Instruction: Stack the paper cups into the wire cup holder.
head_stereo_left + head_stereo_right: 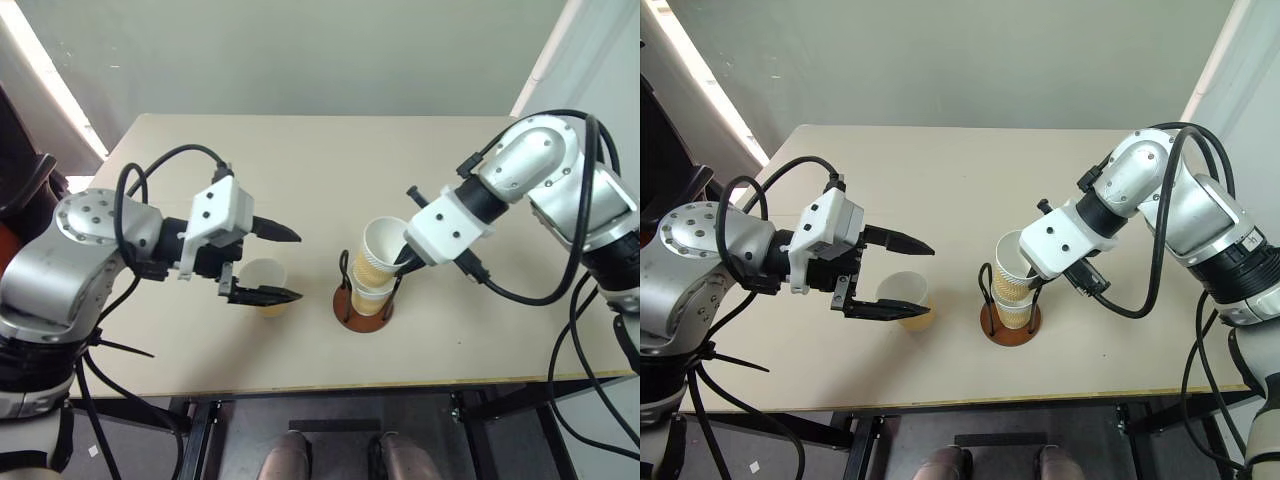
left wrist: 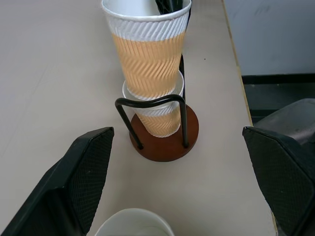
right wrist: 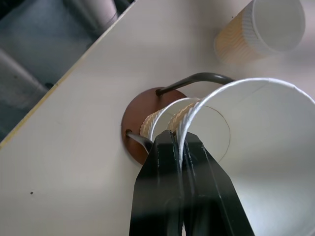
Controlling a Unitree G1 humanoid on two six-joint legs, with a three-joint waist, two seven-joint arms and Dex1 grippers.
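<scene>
Cups [image 1: 378,262] nested in the wire cup holder [image 1: 362,310] are partly hidden by our right gripper [image 3: 180,147], pinched on the top rim; our left gripper [image 1: 268,262] gapes above the tan table [image 1: 300,160].

table [image 1: 300,160]: beige, rectangular | wall [image 1: 300,50]: grey-green, behind table

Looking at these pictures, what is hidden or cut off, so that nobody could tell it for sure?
- Left wrist view: the loose pale yellow-tan paper cup is cut off by the picture's edge; just its white rim shows.
- Right wrist view: the black fingers of the right gripper, pinching the top stacked cup, cover part of the reddish-brown wire cup holder.
</scene>
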